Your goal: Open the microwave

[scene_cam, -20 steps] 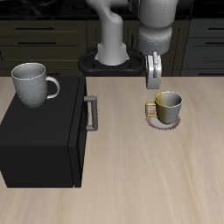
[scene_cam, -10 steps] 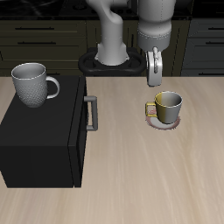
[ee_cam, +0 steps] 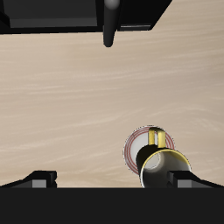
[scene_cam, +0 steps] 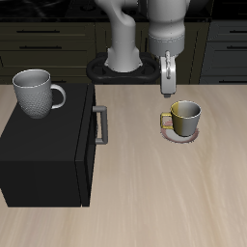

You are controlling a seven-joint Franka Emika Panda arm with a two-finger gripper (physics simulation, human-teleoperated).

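The tool [scene_cam: 168,85] hangs above the tabletop [scene_cam: 183,203], well clear of everything, with its fingers spread apart and nothing between them; the wrist view shows the two fingertips [ee_cam: 39,178] set wide with only bare wood and a mug beneath. The microwave [scene_cam: 46,154] sits well off to one side of the tool, a large matte black box resting on the tabletop, its door shut flush and its grey vertical bar handle [scene_cam: 99,124] standing out from the face turned toward the tool. A grey mug [scene_cam: 34,94] stands on top of the microwave, and a yellow-olive mug [scene_cam: 183,118] on a small round coaster [scene_cam: 178,136] sits just below and beside the tool. Judging from this, the step in hand is the approach: no contact with the handle is made yet and the door is not yet opened. The next move calls for travelling sideways across the open wood toward the handle, dropping to its height, and turning the fingers so they straddle the bar, then closing and pulling outward along the door's arc, while keeping clear of the nearby mug
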